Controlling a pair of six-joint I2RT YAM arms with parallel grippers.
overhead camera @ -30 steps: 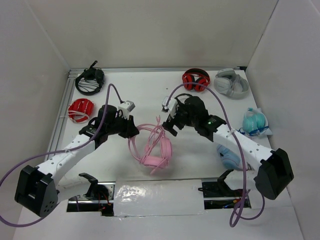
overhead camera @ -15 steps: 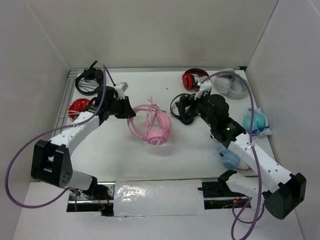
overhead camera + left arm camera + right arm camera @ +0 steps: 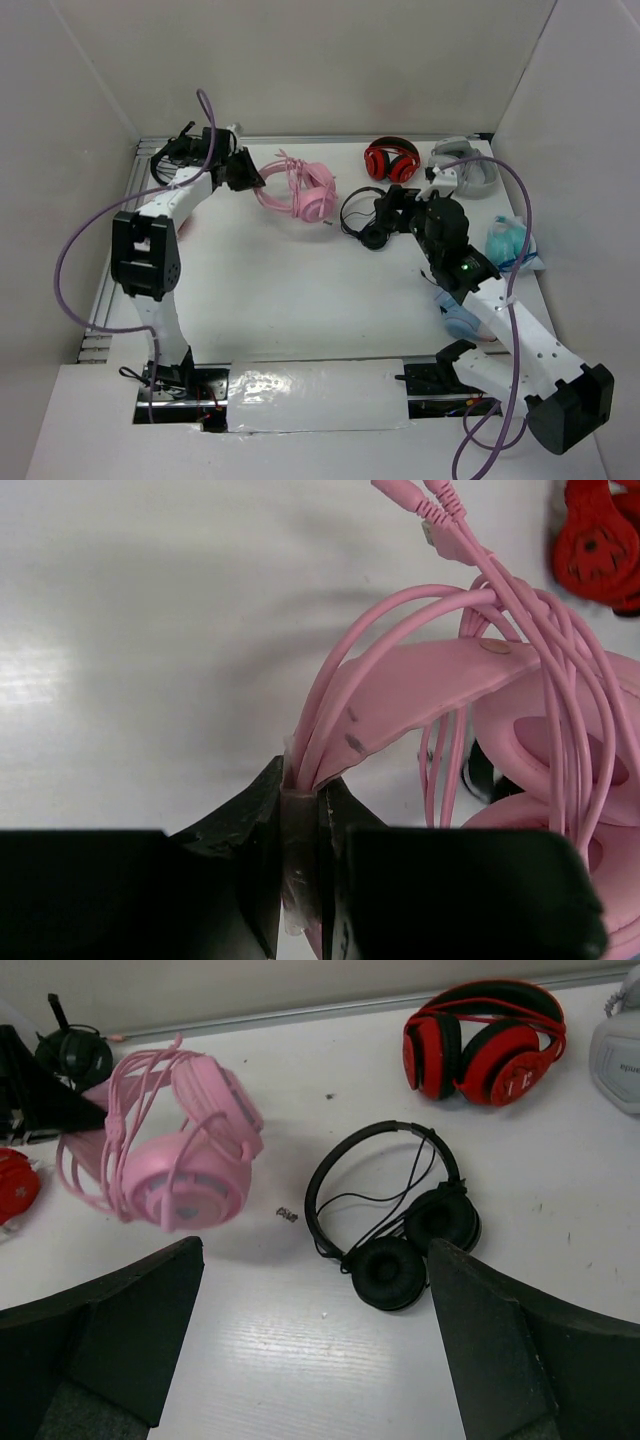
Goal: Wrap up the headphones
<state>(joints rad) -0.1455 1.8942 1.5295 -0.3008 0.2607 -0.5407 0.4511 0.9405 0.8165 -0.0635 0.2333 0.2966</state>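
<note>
Overhead view of a white tabletop (image 3: 280, 300) with two robot arms. The large light-pink over-ear headphones with cushioned cups and a thin pink cable (image 3: 300, 190) now sit at the far side of the tabletop, left of centre. A second ago they were at the near middle, between both arms. The left end effector (image 3: 300, 810) is clenched on them, pinching the thin headband wires and padded strap together. The cable is looped over the band and cups. From the right wrist camera the headphones look blurred, with a shadow beneath them. The left arm has swung far back and to the left. The right end effector (image 3: 315, 1335) has pulled away toward the right and is released, its fingers spread wide and holding nothing. It hovers over thin black wired headphones (image 3: 390, 1220) lying flat. Red-and-black headphones (image 3: 485, 1040) rest just beyond those.
</note>
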